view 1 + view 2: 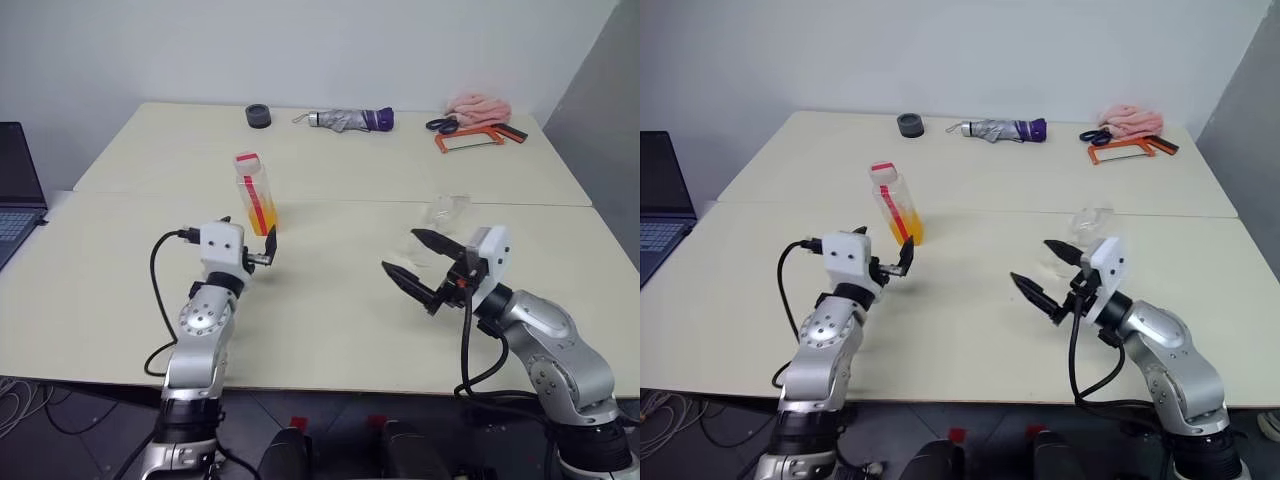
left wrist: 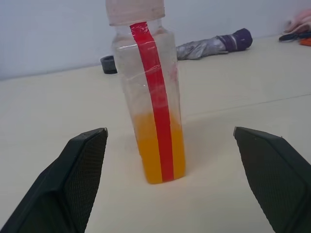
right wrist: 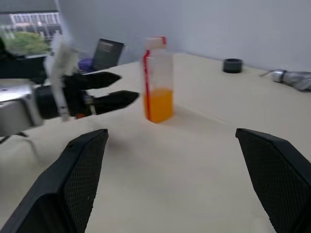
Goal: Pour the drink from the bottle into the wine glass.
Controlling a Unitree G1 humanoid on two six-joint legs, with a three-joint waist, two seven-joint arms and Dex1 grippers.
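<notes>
bottle [image 1: 254, 193]: small clear plastic, squarish body, pale pink-white cap, a plain red strip down one face with no writing to read, standing upright on the cream table [image 1: 330, 320] and holding the drink [image 2: 158, 153], a translucent orange liquid filling its lower part. wine glass [image 1: 447, 212]: clear and colourless, on the table well to the bottle's right, just beyond the right gripper [image 1: 410, 258]. left gripper [image 1: 262, 246]: just short of the bottle, black textured fingers spread wide and empty; right gripper likewise wide and empty.

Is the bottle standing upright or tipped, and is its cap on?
Upright, cap on. The bottle stands on the table; the drink lies level in its lower part.
</notes>
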